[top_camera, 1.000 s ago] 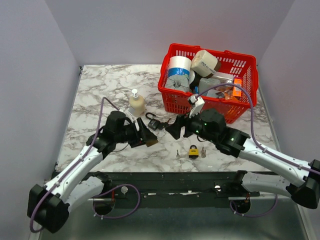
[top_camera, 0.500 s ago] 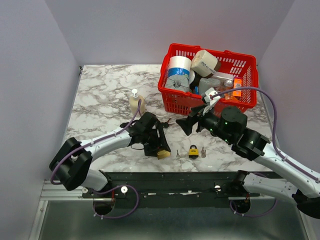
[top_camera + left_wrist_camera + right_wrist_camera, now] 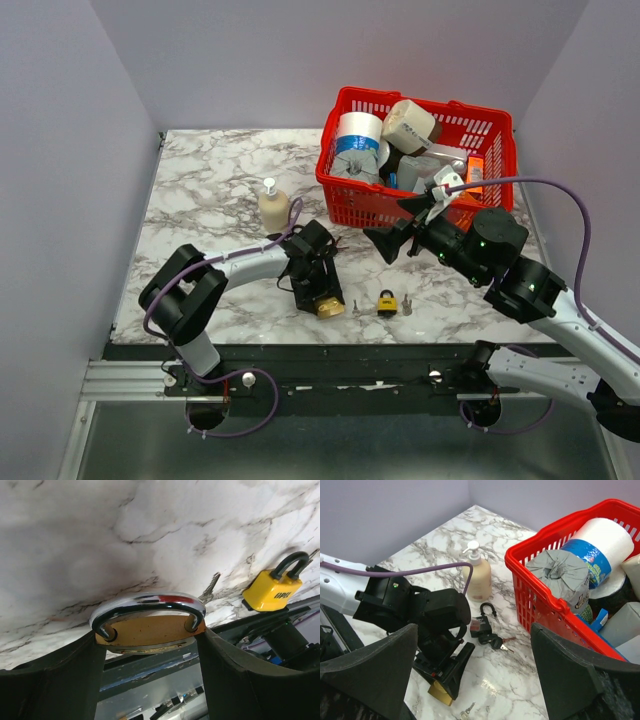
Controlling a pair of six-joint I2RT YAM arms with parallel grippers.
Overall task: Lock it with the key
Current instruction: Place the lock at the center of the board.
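My left gripper (image 3: 322, 300) is shut on a brass padlock (image 3: 150, 631) with a chrome shackle, holding it against the marble near the table's front edge; the padlock also shows in the top view (image 3: 329, 308) and the right wrist view (image 3: 441, 694). A small silver key (image 3: 355, 307) lies just right of it on the marble and also shows in the left wrist view (image 3: 209, 589). A yellow padlock (image 3: 387, 301) lies further right, with another key (image 3: 406, 305) beside it. My right gripper (image 3: 385, 243) is open and empty, raised above the table.
A red basket (image 3: 330, 185) full of tape rolls and packages stands at the back right. A soap bottle (image 3: 272, 207) stands left of it. A black padlock (image 3: 487, 622) with black-headed keys (image 3: 495, 641) lies between the bottle and the basket.
My left gripper has swung right and toward the front edge with the brass padlock, close to the silver key. My right gripper has lifted and drawn back to the right.
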